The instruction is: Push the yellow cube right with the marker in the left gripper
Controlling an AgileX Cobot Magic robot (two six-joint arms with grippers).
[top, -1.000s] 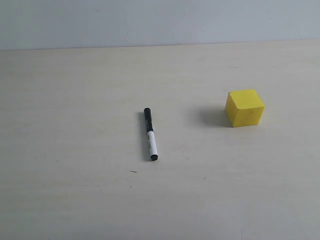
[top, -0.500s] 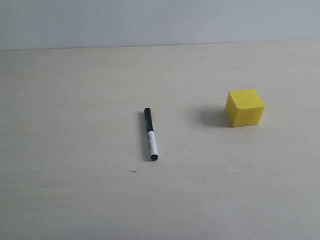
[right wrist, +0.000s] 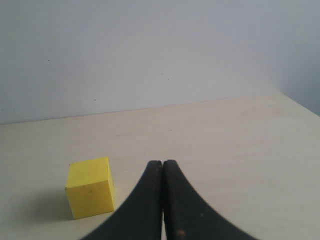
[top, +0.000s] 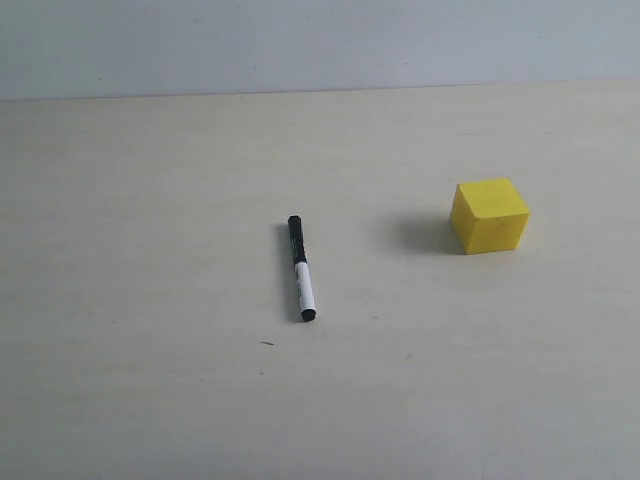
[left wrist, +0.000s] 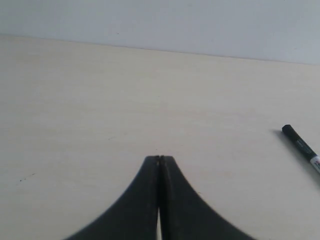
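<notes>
The marker lies flat on the table near the middle of the exterior view, black cap pointing away; its cap end also shows in the left wrist view. To its right, well apart, sits the yellow cube, which the right wrist view shows beside the right fingers as the yellow cube. My left gripper is shut with nothing between its fingers, and the marker lies off to its side, untouched. My right gripper is also shut and empty. Neither arm appears in the exterior view.
The pale wooden table runs back to a plain light wall. A tiny dark speck lies just in front of the marker.
</notes>
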